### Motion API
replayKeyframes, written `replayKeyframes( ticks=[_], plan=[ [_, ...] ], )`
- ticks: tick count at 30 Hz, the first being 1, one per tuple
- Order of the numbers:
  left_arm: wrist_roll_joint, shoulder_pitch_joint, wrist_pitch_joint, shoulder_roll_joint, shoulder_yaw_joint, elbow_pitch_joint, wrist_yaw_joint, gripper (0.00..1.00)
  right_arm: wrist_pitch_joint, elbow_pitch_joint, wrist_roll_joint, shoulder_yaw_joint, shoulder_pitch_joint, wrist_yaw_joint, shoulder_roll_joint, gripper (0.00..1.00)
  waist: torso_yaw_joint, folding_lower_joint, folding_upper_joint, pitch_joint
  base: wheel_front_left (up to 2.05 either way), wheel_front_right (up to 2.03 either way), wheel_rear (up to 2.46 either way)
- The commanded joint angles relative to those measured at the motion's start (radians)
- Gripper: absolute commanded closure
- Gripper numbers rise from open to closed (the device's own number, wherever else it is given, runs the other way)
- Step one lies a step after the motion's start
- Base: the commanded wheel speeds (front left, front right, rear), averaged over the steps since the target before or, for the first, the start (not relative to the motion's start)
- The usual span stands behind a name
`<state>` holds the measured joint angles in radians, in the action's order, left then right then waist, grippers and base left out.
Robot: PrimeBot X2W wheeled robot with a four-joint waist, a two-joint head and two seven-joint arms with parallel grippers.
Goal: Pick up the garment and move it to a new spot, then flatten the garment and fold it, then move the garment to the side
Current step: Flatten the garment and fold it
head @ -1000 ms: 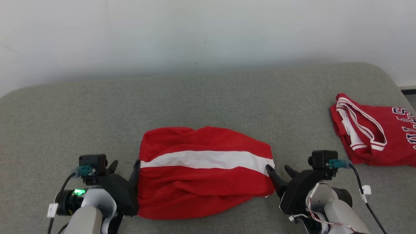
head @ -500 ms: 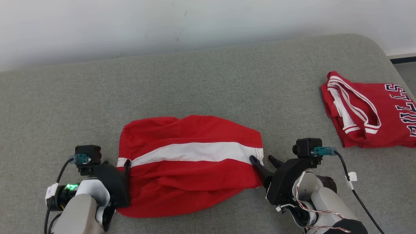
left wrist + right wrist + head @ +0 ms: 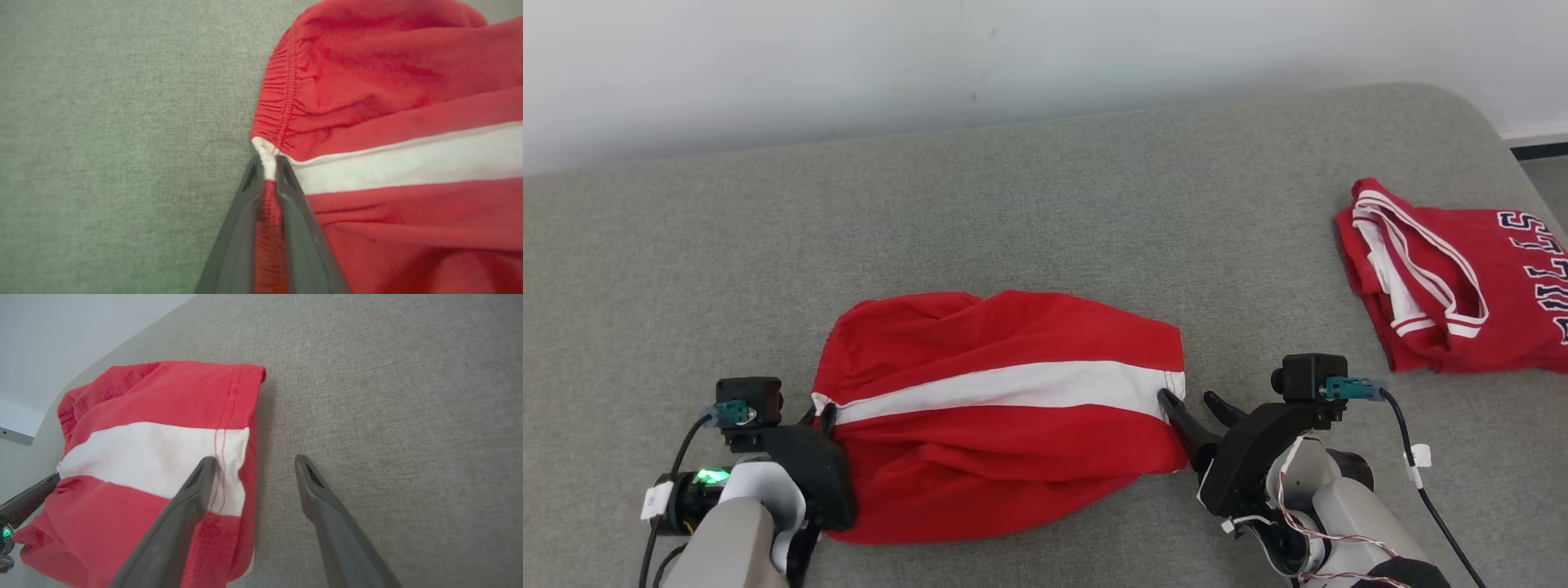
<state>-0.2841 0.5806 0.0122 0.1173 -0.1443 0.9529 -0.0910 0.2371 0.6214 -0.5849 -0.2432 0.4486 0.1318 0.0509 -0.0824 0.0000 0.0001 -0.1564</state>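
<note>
One garment lies lengthwise left to right, left fingers pinching its gathered end, right fingers wide apart.

Left pincer clamped tight; right pincer spread wide; forearms seemingly converging.

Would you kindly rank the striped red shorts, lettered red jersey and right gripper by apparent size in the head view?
1. striped red shorts, largest.
2. lettered red jersey, cut off at the frame edge.
3. right gripper, smallest despite being nearer.
</note>
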Motion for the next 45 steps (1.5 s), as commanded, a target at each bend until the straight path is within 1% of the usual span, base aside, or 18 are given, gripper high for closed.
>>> replayKeyframes(
  ticks=[1, 5, 12, 15, 19, 24, 30, 31, 32, 33, 35, 40, 44, 45],
  plan=[
    [0.005, -0.041, 0.009, -0.008, -0.008, 0.026, 0.003, 1.0, -0.002, -0.005, -0.014, 0.0, -0.011, -0.003, -0.001, 0.0, 0.006, 0.0, -0.0001, -0.005, 0.0, 0.0, 0.0],
    [0.004, -0.03, -0.014, -0.018, -0.02, 0.041, 0.001, 1.0, -0.006, -0.017, -0.052, -0.009, -0.011, -0.003, -0.001, 0.0, 0.013, 0.0, -0.0001, -0.01, 0.0, 0.0, 0.0],
    [-0.011, -0.006, -0.044, -0.031, -0.032, 0.067, -0.006, 1.0, 0.018, -0.021, -0.151, -0.046, -0.004, -0.003, 0.0, 0.0, 0.024, 0.0, -0.0001, -0.005, 0.0, 0.0, 0.0],
    [-0.015, 0.007, -0.051, -0.036, -0.038, 0.079, -0.007, 1.0, 0.016, 0.012, -0.156, -0.046, 0.006, -0.003, 0.0, 0.0, 0.028, 0.0, -0.0001, -0.002, 0.0, 0.0, 0.0],
    [-0.021, 0.018, -0.063, -0.043, -0.049, 0.095, -0.01, 1.0, 0.004, 0.074, -0.122, -0.024, 0.018, -0.003, 0.0, 0.0, 0.034, 0.0, -0.0001, 0.003, 0.0, 0.0, 0.0],
    [-0.03, 0.027, -0.074, -0.048, -0.056, 0.112, -0.013, 1.0, 0.021, 0.1, -0.166, -0.027, -0.003, -0.003, 0.0, 0.0, 0.034, 0.0, -0.0001, 0.005, 0.0, 0.0, 0.0],
    [-0.039, 0.039, -0.088, -0.05, -0.062, 0.133, -0.016, 1.0, 0.017, 0.087, -0.214, -0.062, -0.009, -0.003, -0.002, 0.0, 0.031, 0.0, -0.0001, 0.004, 0.0, 0.0, 0.0],
    [-0.04, 0.041, -0.089, -0.05, -0.063, 0.136, -0.016, 1.0, 0.015, 0.081, -0.217, -0.07, -0.009, -0.003, -0.002, 0.01, 0.031, 0.0, -0.0001, 0.004, 0.0, 0.0, 0.0],
    [-0.041, 0.042, -0.091, -0.05, -0.065, 0.139, -0.015, 1.0, 0.012, 0.076, -0.222, -0.076, -0.009, -0.003, -0.002, 0.07, 0.031, 0.0, -0.0001, 0.003, 0.0, 0.0, 0.0],
    [-0.042, 0.043, -0.093, -0.05, -0.066, 0.142, -0.015, 1.0, 0.01, 0.071, -0.224, -0.081, -0.009, -0.003, -0.001, 0.04, 0.031, 0.0, -0.0001, 0.004, 0.0, 0.0, 0.0],
    [-0.046, 0.045, -0.096, -0.05, -0.068, 0.149, -0.016, 1.0, 0.005, 0.063, -0.224, -0.091, -0.008, -0.003, -0.001, 0.01, 0.03, 0.0, -0.0001, 0.004, 0.0, 0.0, 0.0],
    [-0.051, 0.049, -0.101, -0.051, -0.071, 0.16, -0.016, 1.0, 0.017, 0.052, -0.23, -0.099, -0.012, -0.003, -0.001, 0.0, 0.028, 0.0, -0.0001, 0.005, 0.0, 0.0, 0.0],
    [-0.053, 0.055, -0.105, -0.053, -0.076, 0.17, -0.018, 1.0, 0.039, 0.051, -0.233, -0.11, -0.024, -0.003, -0.001, 0.07, 0.029, 0.0, -0.0001, 0.005, 0.0, 0.0, 0.0],
    [-0.055, 0.056, -0.106, -0.053, -0.078, 0.173, -0.018, 1.0, 0.039, 0.049, -0.232, -0.111, -0.026, -0.003, -0.001, 0.1, 0.029, 0.0, -0.0001, 0.005, 0.0, 0.0, 0.0]
  ],
)
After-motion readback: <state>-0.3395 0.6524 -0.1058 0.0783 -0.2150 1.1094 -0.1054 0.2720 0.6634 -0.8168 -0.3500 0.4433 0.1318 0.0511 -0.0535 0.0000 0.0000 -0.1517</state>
